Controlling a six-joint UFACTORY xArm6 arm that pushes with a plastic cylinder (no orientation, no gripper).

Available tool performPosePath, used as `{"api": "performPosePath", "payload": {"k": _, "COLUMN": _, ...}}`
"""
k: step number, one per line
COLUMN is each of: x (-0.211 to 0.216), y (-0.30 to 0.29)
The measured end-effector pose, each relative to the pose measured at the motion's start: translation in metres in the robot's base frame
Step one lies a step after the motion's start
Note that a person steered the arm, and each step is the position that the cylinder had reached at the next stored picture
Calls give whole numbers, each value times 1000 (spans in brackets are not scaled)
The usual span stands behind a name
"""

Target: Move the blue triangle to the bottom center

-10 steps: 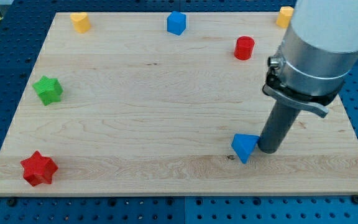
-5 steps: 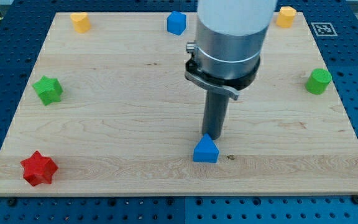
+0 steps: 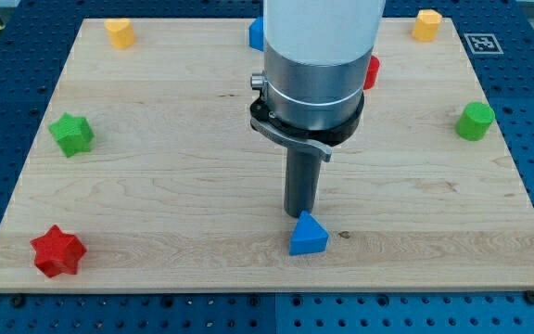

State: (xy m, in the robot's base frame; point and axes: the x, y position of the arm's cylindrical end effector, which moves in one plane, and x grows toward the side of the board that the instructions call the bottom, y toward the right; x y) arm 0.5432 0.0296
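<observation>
The blue triangle [image 3: 308, 234] lies on the wooden board [image 3: 156, 195] near the view's bottom edge, slightly right of the middle. My tip [image 3: 298, 216] stands just above the triangle's top-left corner, touching or almost touching it. The rod rises from there into the wide grey arm body, which hides part of the board behind it.
A red star [image 3: 57, 250] sits at the bottom left, a green star [image 3: 70, 134] at the left. A yellow block [image 3: 119, 32] lies top left, a blue block [image 3: 255, 33] top centre, a red block [image 3: 372, 70] half hidden, a yellow block [image 3: 425, 24] top right, a green block [image 3: 476, 122] at the right.
The blue triangle has been pushed left from the bottom right to near the bottom centre. My tip swung from its right side to just above it and drifted slightly left.
</observation>
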Motion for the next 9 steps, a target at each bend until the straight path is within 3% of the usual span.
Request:
{"api": "performPosePath", "payload": {"k": 3, "x": 18, "y": 31}}
{"api": "performPosePath", "payload": {"k": 5, "x": 39, "y": 22}}
{"api": "performPosePath", "payload": {"k": 8, "x": 28, "y": 8}}
{"api": "performPosePath", "payload": {"k": 9, "x": 26, "y": 43}}
